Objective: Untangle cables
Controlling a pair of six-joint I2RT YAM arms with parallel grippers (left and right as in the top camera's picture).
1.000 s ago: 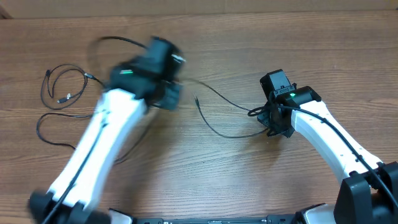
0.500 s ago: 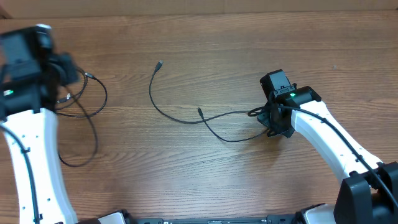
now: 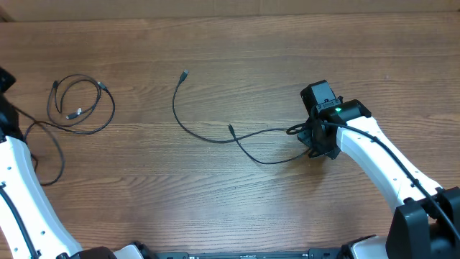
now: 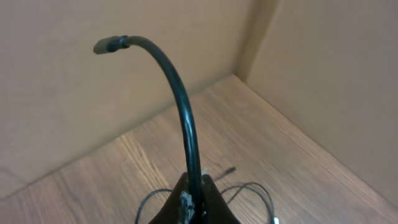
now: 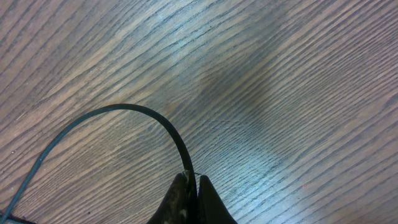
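Note:
Thin black cables lie on the wooden table. A coiled one [image 3: 80, 105] rests at the far left. My left gripper [image 4: 191, 190] is shut on a cable [image 4: 180, 106] whose plug end [image 4: 109, 45] sticks up past the jaws. That cable trails across the table in the overhead view [image 3: 50, 155], where the gripper is at or past the left edge. My right gripper [image 3: 317, 139] is shut on a long cable [image 3: 208, 137] with a plug end [image 3: 185, 73] at the centre. It also shows in the right wrist view [image 5: 143, 112], pinched in the jaws [image 5: 191, 183].
The white left arm link [image 3: 18, 187] runs along the left edge. The right arm [image 3: 381, 162] reaches in from the lower right. A cardboard wall [image 4: 323, 81] stands behind the table's far left corner.
My left arm swung from the centre to the far left with its cable, pulling it apart from the centre cable. The right arm stayed still, but its cable shifted.

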